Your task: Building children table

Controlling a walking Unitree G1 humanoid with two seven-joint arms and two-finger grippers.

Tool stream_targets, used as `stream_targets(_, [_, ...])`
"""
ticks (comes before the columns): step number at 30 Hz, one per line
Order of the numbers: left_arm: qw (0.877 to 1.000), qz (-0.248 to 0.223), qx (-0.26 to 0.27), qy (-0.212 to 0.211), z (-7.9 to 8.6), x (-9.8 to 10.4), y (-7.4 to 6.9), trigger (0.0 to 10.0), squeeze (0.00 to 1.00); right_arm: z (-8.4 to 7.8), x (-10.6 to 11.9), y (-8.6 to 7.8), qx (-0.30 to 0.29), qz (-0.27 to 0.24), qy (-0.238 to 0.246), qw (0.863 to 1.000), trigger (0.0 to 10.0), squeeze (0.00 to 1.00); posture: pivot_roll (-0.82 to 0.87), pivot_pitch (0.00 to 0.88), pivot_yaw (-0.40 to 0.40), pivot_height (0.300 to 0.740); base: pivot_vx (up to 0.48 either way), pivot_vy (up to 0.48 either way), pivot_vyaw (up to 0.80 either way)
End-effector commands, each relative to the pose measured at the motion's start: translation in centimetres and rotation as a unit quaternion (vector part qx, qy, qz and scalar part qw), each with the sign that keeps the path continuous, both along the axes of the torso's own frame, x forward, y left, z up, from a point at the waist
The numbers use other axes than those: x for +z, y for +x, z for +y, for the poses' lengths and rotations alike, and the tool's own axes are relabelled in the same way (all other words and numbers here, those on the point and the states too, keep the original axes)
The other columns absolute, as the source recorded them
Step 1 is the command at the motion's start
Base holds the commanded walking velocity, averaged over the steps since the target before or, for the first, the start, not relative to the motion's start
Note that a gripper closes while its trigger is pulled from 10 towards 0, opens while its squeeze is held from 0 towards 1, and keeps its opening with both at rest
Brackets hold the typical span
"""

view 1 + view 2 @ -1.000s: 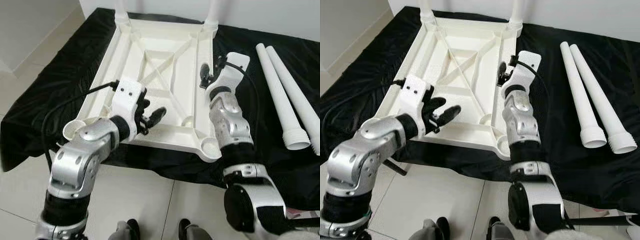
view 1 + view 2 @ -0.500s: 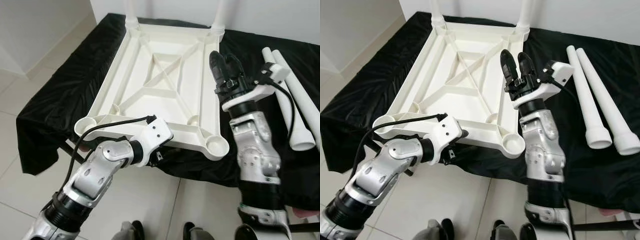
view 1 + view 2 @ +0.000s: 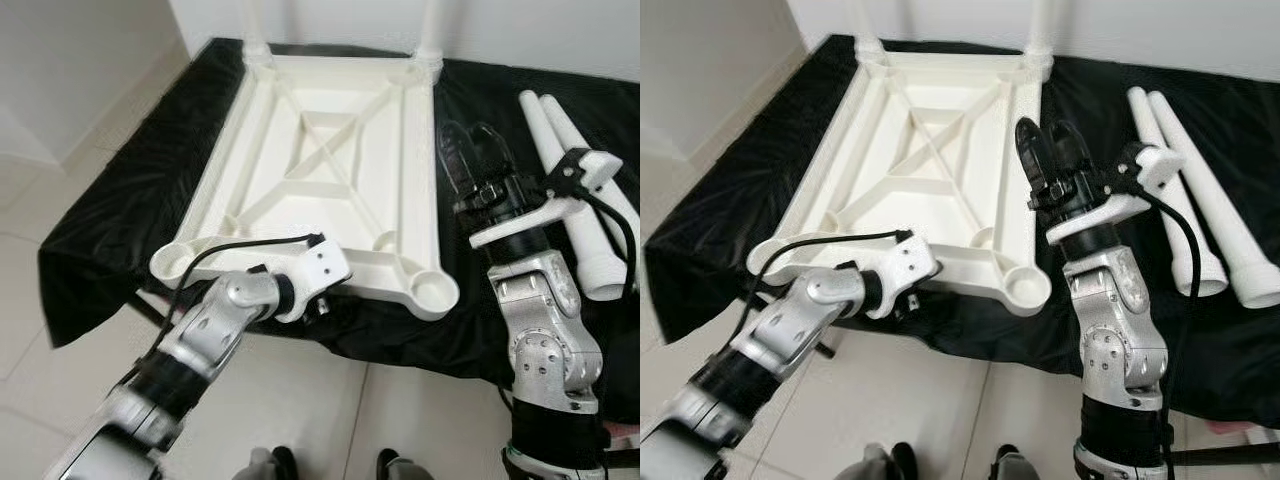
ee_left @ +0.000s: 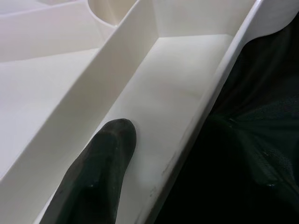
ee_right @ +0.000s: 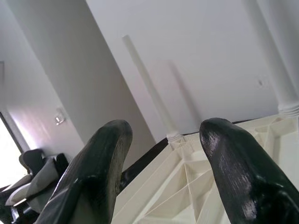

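Observation:
A white children's tabletop [image 3: 330,170] lies upside down on a black cloth, ribs facing up. Two white legs [image 3: 432,25] stand in its far corner sockets. Both near corner sockets [image 3: 437,290] hold nothing. Two loose legs [image 3: 565,160] lie side by side on the cloth to the right. My left gripper [image 3: 318,303] is at the tabletop's near edge; in the left wrist view one black finger [image 4: 98,182] rests inside the rim's channel and the other is hidden. My right gripper [image 3: 470,140] is raised beside the tabletop's right edge, fingers up, open and holding nothing.
The black cloth [image 3: 120,220] drapes over a low stand and hangs toward the pale tiled floor [image 3: 300,400]. A white wall runs right behind the far edge. My feet [image 3: 385,465] stand on the floor close to the near edge.
My left arm dropped from above the tabletop to its near edge. My right gripper lifted off the tabletop, turned fingers upward and shifted right. The camera view also shifted.

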State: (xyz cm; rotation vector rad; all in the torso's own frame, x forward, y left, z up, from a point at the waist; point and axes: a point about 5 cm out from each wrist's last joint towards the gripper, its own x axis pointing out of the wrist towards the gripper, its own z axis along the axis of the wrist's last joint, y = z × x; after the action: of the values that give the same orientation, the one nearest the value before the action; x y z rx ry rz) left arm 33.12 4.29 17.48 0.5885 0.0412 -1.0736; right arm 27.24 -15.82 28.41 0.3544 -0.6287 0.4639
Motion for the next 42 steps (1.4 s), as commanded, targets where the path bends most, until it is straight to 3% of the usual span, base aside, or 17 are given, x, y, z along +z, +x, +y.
stream_targets(1, [0.998,0.026,0.046,0.019,0.8,-2.2,0.6,10.0,0.00,0.2,0.2,-0.5,0.010,-0.004,0.004,1.000,10.0,0.00,-0.15,0.229,0.136,0.740,0.000,0.000,0.00])
stream_targets(6, [0.999,0.011,0.043,0.004,-0.4,-1.8,1.3,10.0,0.00,0.4,0.2,-0.7,0.013,-0.002,0.006,1.000,10.0,0.00,-0.16,0.230,0.134,0.740,0.000,0.000,0.00])
stream_targets(12, [1.000,-0.002,0.001,-0.012,-1.0,-0.4,0.9,10.0,0.00,0.2,0.1,-0.9,0.016,0.002,0.000,1.000,10.0,0.00,-0.16,0.230,0.132,0.740,0.000,0.000,0.00])
stream_targets(16, [0.998,-0.007,-0.058,-0.026,-0.4,1.5,-0.1,10.0,0.00,-0.5,-0.4,-0.8,0.009,0.013,-0.024,1.000,10.0,0.00,-0.14,0.229,0.131,0.740,0.000,0.000,0.00])
stream_targets(18, [0.992,0.004,-0.119,-0.033,0.8,3.3,-1.6,10.0,0.00,-1.0,-0.8,-0.6,0.003,0.022,-0.043,0.999,10.0,0.00,-0.13,0.224,0.128,0.740,0.000,0.000,0.00])
stream_targets(20, [0.992,0.004,-0.119,-0.033,0.8,3.3,-1.6,10.0,0.00,-1.0,-0.8,-0.6,0.003,0.022,-0.043,0.999,10.0,0.00,-0.13,0.224,0.128,0.740,0.000,0.000,0.00])
stream_targets(25, [0.980,0.005,-0.190,-0.060,2.6,6.4,-3.3,10.0,0.00,-1.9,-1.2,0.1,-0.013,0.029,-0.063,0.998,10.0,0.00,-0.11,0.206,0.117,0.740,0.000,0.000,0.00])
stream_targets(27, [0.980,-0.004,-0.180,-0.091,3.1,7.9,-2.9,10.0,0.00,-2.1,-1.2,0.7,-0.021,0.031,-0.062,0.997,10.0,0.00,-0.10,0.199,0.111,0.740,0.000,0.000,0.00])
stream_targets(28, [0.980,-0.029,-0.128,-0.147,3.9,10.0,-1.6,10.0,0.00,-2.3,-1.0,1.6,-0.035,0.033,-0.060,0.997,10.0,0.00,-0.10,0.188,0.106,0.740,0.000,0.000,0.00])
stream_targets(29, [0.980,-0.029,-0.128,-0.147,3.9,10.0,-1.6,10.0,0.00,-2.3,-1.0,1.6,-0.035,0.033,-0.060,0.997,10.0,0.00,-0.10,0.188,0.106,0.740,0.000,0.000,0.00])
stream_targets(31, [0.981,-0.039,-0.058,-0.183,4.5,10.7,0.0,10.0,0.00,-2.3,-1.0,2.3,-0.042,0.037,-0.060,0.997,10.0,0.00,-0.09,0.176,0.107,0.740,0.000,0.000,0.00])
stream_targets(32, [0.981,-0.039,-0.058,-0.183,4.5,10.7,0.0,10.0,0.00,-2.3,-1.0,2.3,-0.042,0.037,-0.060,0.997,10.0,0.00,-0.09,0.176,0.107,0.740,0.000,0.000,0.00])
stream_targets(33, [0.977,-0.044,-0.002,-0.209,4.9,10.9,1.0,10.0,0.00,-2.4,-1.0,2.8,-0.053,0.043,-0.054,0.996,10.0,0.00,-0.09,0.166,0.109,0.740,0.000,0.000,0.00])
stream_targets(34, [0.977,-0.044,-0.002,-0.209,4.9,10.9,1.0,10.0,0.00,-2.4,-1.0,2.8,-0.053,0.043,-0.054,0.996,10.0,0.00,-0.09,0.166,0.109,0.740,0.000,0.000,0.00])
stream_targets(36, [0.959,-0.034,0.090,-0.266,5.6,11.0,2.4,10.0,0.00,-2.5,-0.8,3.7,-0.081,0.046,-0.057,0.994,10.0,0.00,-0.08,0.146,0.106,0.740,0.000,0.000,0.00])
stream_targets(39, [0.951,-0.028,0.115,-0.285,5.9,11.1,2.6,10.0,0.00,-2.5,-0.7,3.9,-0.093,0.046,-0.062,0.993,10.0,0.00,-0.08,0.146,0.106,0.740,0.000,0.000,0.00])
stream_targets(42, [0.939,-0.011,0.183,-0.292,6.7,10.2,3.0,10.0,0.00,-2.6,-0.9,4.8,-0.121,0.072,-0.059,0.988,10.0,0.00,-0.08,0.124,0.099,0.740,0.000,0.000,0.00])
